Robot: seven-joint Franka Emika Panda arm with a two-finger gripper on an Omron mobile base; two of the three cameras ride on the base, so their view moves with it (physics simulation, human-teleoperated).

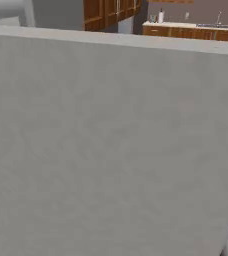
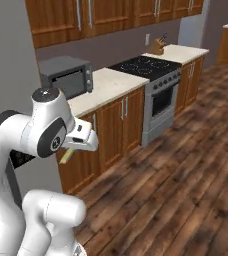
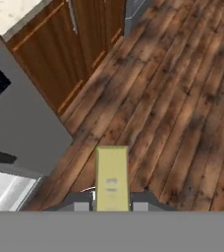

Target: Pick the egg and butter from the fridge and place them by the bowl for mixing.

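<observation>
An olive-yellow stick of butter (image 3: 112, 176) stands straight up from between my gripper (image 3: 112, 206) fingers, which are shut on it. From the right base view, the butter (image 2: 66, 156) hangs below the gripper (image 2: 82, 143), held at chest height over the wooden floor. The grey fridge (image 1: 111, 150) wall takes up nearly all of the left base view. Its side also runs down the left of the hand view as the fridge (image 3: 28, 123), with a pale shelf edge at the bottom left. The egg and the bowl are out of view.
A counter with a microwave (image 2: 66, 75) runs along the wall beside the fridge, over brown cabinets (image 2: 116, 125). A stove (image 2: 151, 70) and a knife block (image 2: 157, 46) follow further right. Wooden floor (image 2: 186, 175) stretches to the right.
</observation>
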